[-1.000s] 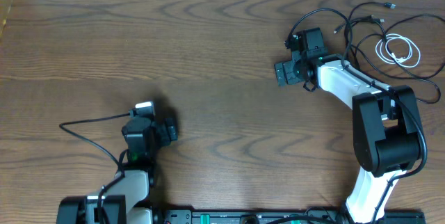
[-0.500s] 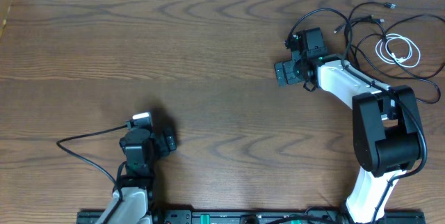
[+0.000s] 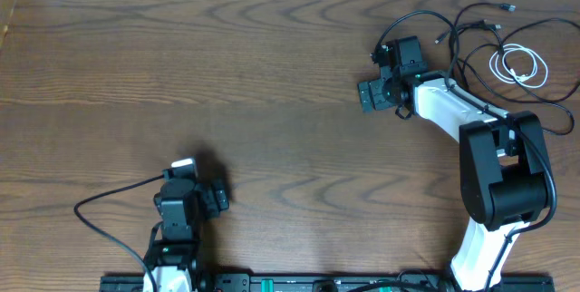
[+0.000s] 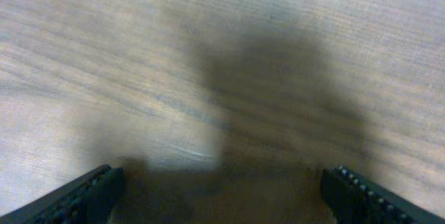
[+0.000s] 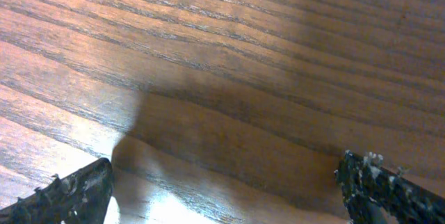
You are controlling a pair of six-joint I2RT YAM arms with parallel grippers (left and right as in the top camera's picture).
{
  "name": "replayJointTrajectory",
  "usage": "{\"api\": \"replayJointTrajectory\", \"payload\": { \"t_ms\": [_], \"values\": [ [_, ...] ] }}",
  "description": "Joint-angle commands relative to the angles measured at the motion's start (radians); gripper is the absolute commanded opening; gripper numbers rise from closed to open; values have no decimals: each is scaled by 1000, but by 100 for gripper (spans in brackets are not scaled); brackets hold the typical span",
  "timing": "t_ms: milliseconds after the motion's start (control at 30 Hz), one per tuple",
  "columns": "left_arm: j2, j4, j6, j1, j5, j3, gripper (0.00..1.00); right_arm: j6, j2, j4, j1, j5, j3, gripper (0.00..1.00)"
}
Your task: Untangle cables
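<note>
Overhead change: my left pincer [image 3: 201, 183] has drawn back toward its base; my right pincer [image 3: 385, 74] has not moved.
Pincers: both spread apart, empty.
Cables: black cables [image 3: 471, 29] and white cable [image 3: 519, 65] lie tangled at the table's [image 3: 272, 74] far right, beside my right pincer.
Meaning: untangling looks unstarted.

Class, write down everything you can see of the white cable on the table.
The white cable is a thin, flexible cord gathered into a few loose, overlapping loops. It lies flat on the wooden table, towards the far right. The black cables curve around it, but whether they touch it cannot be told. Nothing grips it.
</note>
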Motion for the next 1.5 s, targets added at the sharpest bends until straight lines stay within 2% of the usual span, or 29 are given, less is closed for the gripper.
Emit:
{"api": "replayJointTrajectory", "payload": {
  "t_ms": [0,33,200,533,700,1200,1467],
  "values": [
    [-151,-62,8,5,-9,-24,96,9,24,-3,3,5,-11,99],
    [-253,-63,14,7,-13,-24,96,9,24,-3,3,5,-11,99],
    [-465,-63,19,42,7,-24,96,10,24,-3,3,5,-11,99],
    [-546,-64,19,42,22,-23,96,10,24,-3,3,5,-11,99],
    [-754,-63,47,42,21,-23,96,10,24,-3,3,5,-11,99],
    [-748,-64,88,28,22,-23,96,9,24,-6,3,5,-11,99],
    [-748,-61,100,-133,-5,-23,96,9,24,-8,3,5,-11,99]
  ]
}}
